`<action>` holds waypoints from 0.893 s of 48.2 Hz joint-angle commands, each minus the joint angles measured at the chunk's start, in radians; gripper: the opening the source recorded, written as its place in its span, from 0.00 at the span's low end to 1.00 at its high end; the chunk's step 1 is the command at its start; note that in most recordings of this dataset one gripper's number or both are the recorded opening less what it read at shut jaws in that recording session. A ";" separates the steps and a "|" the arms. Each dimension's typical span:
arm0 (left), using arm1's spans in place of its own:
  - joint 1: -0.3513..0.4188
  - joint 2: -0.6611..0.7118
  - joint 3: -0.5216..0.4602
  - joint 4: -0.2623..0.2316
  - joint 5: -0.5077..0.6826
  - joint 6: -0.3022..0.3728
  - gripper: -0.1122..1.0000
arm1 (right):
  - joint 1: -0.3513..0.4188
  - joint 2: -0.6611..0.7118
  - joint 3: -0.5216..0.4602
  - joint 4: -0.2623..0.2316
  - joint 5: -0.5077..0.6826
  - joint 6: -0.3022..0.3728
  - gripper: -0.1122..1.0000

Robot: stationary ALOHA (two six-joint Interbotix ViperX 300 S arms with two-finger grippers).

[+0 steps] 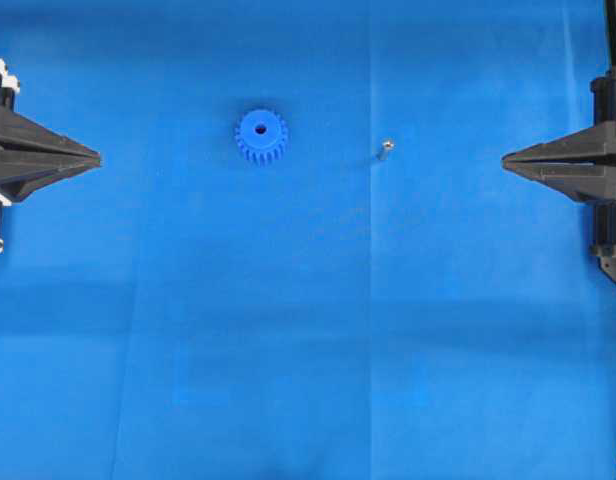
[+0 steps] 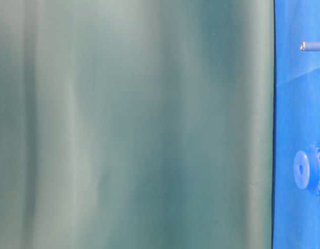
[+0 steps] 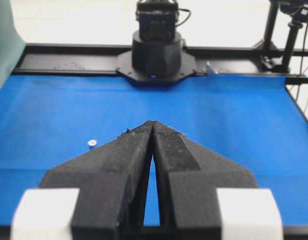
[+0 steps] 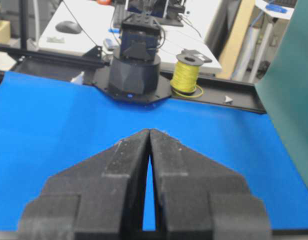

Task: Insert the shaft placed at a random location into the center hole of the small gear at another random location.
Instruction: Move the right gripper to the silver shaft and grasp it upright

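Both claws closed; shaft (image 1: pixel 385 148) beside small gear (image 1: pixel 261 136).

Bright blue small gear (image 1: pixel 261 136), silvery shaft (image 1: pixel 385 148), blue cloth (image 1: pixel 308 330), black fingers (image 3: pixel 166 145).

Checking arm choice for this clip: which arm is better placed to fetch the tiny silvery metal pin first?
Probably the right. The tiny silvery metal pin stands right of centre, nearer the right gripper, while the bright blue plastic toothed gear sits toward the left gripper. Both grippers are shut and empty.

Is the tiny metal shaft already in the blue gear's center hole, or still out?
Out. The tiny silvery metal shaft stands apart from the small blue plastic gear.
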 commanded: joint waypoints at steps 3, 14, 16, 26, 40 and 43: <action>-0.002 -0.005 -0.020 0.002 -0.008 -0.011 0.10 | -0.008 0.015 -0.017 0.000 0.018 -0.008 0.09; 0.000 -0.011 -0.017 0.003 -0.008 -0.009 0.10 | -0.074 0.106 -0.009 0.002 -0.009 0.000 0.05; 0.000 -0.012 -0.015 0.002 -0.008 -0.011 0.10 | -0.095 0.135 -0.005 0.002 -0.029 0.003 0.05; 0.000 -0.012 -0.008 0.002 -0.008 -0.011 0.10 | -0.176 0.341 0.005 0.018 -0.167 0.012 0.13; 0.002 -0.012 -0.002 0.002 -0.008 -0.011 0.10 | -0.225 0.675 -0.029 0.064 -0.325 0.020 0.77; 0.002 -0.014 0.002 0.002 -0.008 -0.011 0.10 | -0.233 0.736 -0.038 0.067 -0.359 0.020 0.75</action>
